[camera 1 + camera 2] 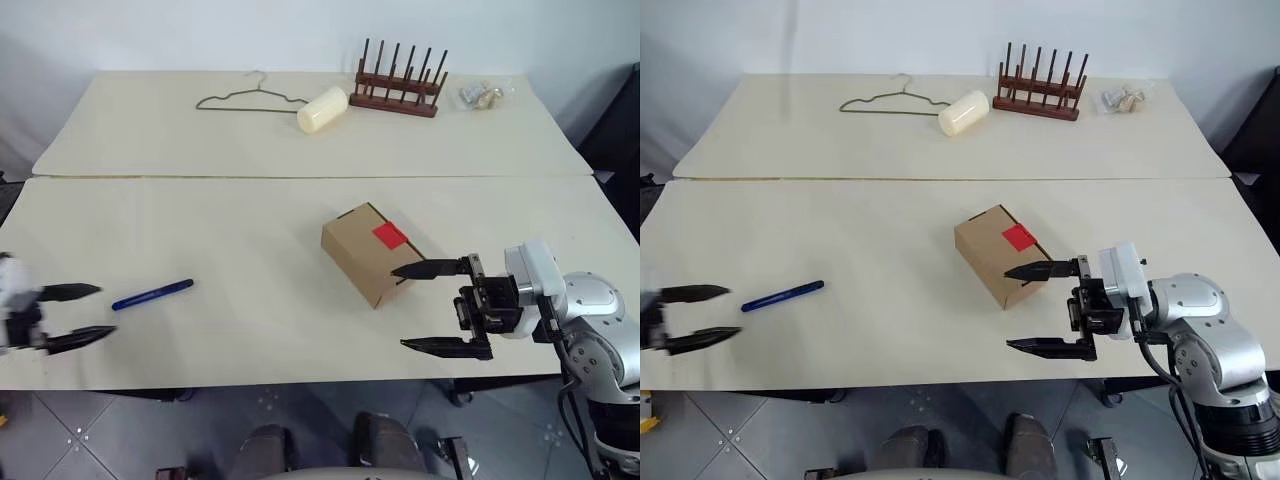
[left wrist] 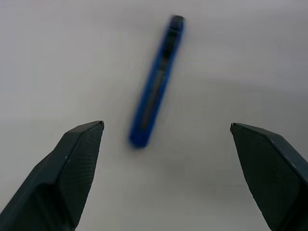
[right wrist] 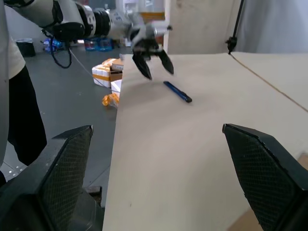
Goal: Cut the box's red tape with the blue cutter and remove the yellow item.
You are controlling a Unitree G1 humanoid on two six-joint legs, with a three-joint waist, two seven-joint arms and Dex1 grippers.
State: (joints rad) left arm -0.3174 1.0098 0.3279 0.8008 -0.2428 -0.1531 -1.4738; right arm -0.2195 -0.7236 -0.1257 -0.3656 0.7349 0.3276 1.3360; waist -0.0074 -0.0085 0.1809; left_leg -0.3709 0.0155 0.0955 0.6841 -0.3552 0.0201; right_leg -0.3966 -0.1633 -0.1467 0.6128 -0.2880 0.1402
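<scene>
The box point(image 1: 368, 252) sits closed near the middle of the near bench point(image 1: 250, 330), the red tape point(image 1: 389, 236) on its top face toward the right end. The blue cutter point(image 1: 152, 294) lies flat on the bench well to the left, apart from the box. The left gripper point(image 1: 88, 313) hangs just beside the cutter's near end, jaws wide and empty; it looks a little blurred. The right gripper point(image 1: 418, 307) is level beside the box's right end, jaws wide, upper fingertip seemingly at the box's edge. On the far bench lie a wire hanger point(image 1: 250, 97), a cream roll point(image 1: 322, 109) and a wooden rack point(image 1: 398, 85).
</scene>
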